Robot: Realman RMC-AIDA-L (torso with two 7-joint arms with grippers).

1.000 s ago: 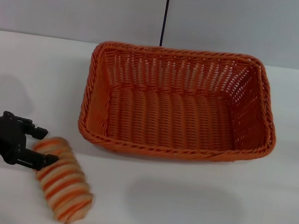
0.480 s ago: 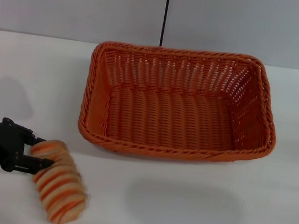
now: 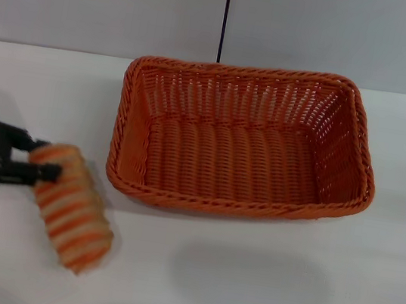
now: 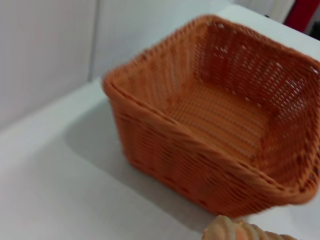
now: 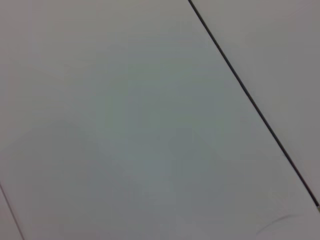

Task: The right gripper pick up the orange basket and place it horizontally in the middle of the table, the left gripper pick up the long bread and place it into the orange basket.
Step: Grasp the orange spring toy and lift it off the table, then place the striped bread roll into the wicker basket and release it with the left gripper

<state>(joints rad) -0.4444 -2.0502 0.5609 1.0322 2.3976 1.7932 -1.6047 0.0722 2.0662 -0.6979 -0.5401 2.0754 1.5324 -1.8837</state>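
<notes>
The left pincer [image 3: 40, 160] reached in from the head view's left edge, which cut off its arm, so only the black claw showed. One end of the long bread [image 3: 70, 205] sat between its jaws, hiding the inner faces of the fingers. The loaf's free end was smeared by motion blur, its bands running together. In the left wrist view only a sliver of the bread [image 4: 247, 232] poked up at the picture's edge, and the orange basket [image 4: 215, 115] looked soft, its far corner clipped. The right pincer appeared nowhere.
</notes>
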